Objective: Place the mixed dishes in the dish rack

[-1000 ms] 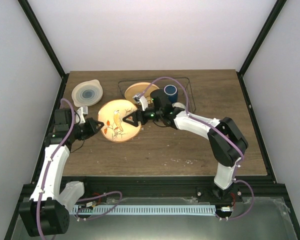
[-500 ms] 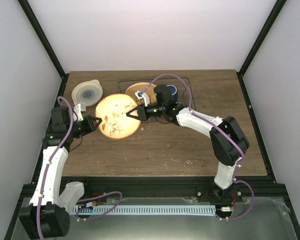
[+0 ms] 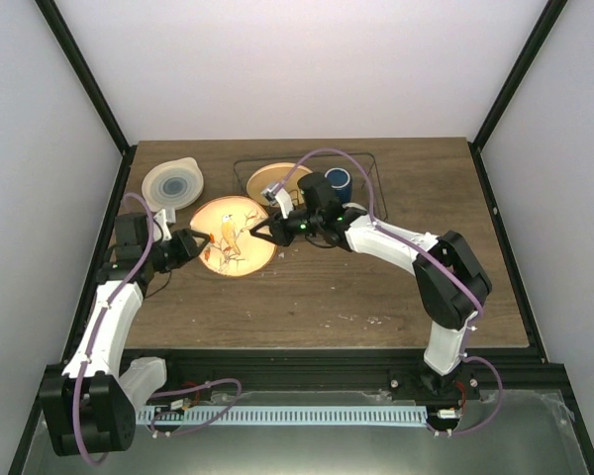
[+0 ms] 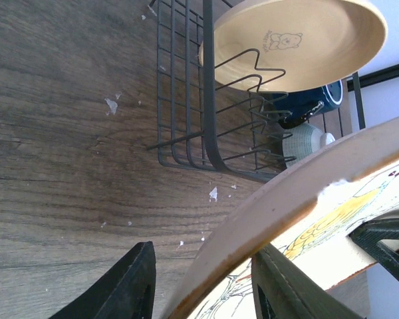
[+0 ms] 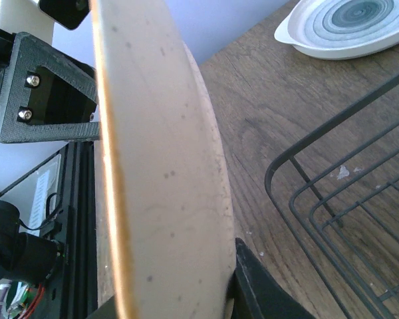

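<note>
The round orange bird-picture plate (image 3: 236,236), painted face tilted upward, spans left-right between the left fingers (image 4: 136,279) and right fingers (image 5: 259,292), the right pair pinching one rim, the left pair opening at the opposite rim.

Your table (image 3: 376,287) is a dark brown, wood-grain board that fills the floor of the white-walled cell. The dish rack (image 4: 207,100) stands directly on it at the far edge, about the middle, its wire base flat on the wood. The cream plate (image 3: 173,185) lies face up in the far left corner, well apart from the rack. Look closer and you find small white flecks (image 4: 111,104) scattered on the bare wood beside the rack's corner, and a few more near the front edge.
</note>
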`<state>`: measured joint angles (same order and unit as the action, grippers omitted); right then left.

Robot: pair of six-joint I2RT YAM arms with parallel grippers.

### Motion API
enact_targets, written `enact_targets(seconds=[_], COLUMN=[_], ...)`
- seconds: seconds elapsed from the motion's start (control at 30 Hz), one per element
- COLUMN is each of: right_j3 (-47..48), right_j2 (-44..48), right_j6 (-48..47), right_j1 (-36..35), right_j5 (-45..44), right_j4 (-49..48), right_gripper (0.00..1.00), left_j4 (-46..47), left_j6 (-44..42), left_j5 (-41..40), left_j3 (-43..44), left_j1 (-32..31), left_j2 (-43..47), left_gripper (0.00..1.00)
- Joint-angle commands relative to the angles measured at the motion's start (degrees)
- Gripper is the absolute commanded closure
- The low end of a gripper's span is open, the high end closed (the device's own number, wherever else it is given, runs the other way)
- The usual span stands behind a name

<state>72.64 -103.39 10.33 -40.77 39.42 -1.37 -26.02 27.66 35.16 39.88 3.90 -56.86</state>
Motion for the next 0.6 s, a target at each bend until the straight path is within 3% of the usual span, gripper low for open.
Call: enact_targets(seconds=[0.0, 0.13, 0.3, 0.57], right_j3=[3.2, 3.7, 3.2, 4.1], right_j2=[1.1, 1.3, 2.4, 3.7], right_j6=[-5.1, -5.5, -6.4, -8.7], right_j1=[-0.1, 0.8, 2.4, 4.3], right_j5=[-4.3, -4.8, -5.8, -4.3], right_j4=[1.3, 1.4, 1.7, 3.2], right_gripper=[0.99, 0.99, 0.99, 0.99], left_j4=[5.1, 3.4, -2.2, -5.2], left_j6=[0.3, -1.4, -6.5, -8.3], left_j5=[4.0, 4.3, 3.1, 0.4], left_j3=[0.6, 0.9, 1.2, -0.2], left_j1=[-0.8, -0.8, -0.8, -0.8], left_j2=[1.3, 1.4, 1.5, 3.1], left_gripper=[0.57, 0.49, 0.31, 0.26])
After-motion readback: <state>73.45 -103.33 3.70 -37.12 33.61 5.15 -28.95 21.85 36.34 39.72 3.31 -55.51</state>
